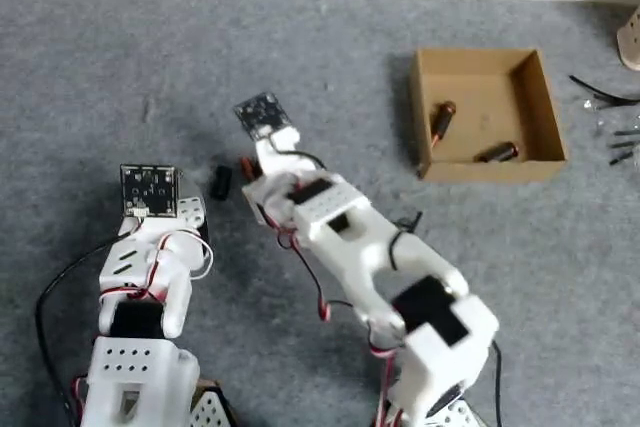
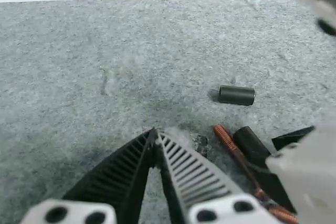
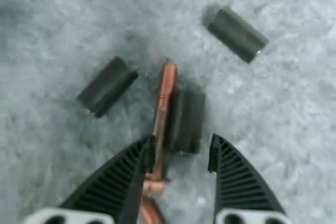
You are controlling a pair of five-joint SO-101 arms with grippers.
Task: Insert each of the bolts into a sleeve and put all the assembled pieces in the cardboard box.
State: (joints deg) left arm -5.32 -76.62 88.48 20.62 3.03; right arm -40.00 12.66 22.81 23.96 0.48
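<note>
Grey fuzzy cloth covered the table. From the high view I saw the cardboard box at the far right. Two put-together pieces lay inside it, apart from each other. My left arm sat at the near left, and my right arm reached across the middle. Each wrist had a small dark board on it, and any marks on them were too tiny for me to read. One black sleeve lay between the two wrists. A copper bolt peeked out just beside the right arm.

From the left wrist view, my left gripper was closed tight with its tips touching. It held nothing. A lone sleeve lay past it on the cloth. Off to one side, the bolt lay right against another sleeve.

From the right wrist view, my right gripper was partly open and held nothing. The bolt ran past the inside of one finger. A middle sleeve touched the bolt, just ahead of the gap. Two side sleeves lay farther out, one on each side.
</note>
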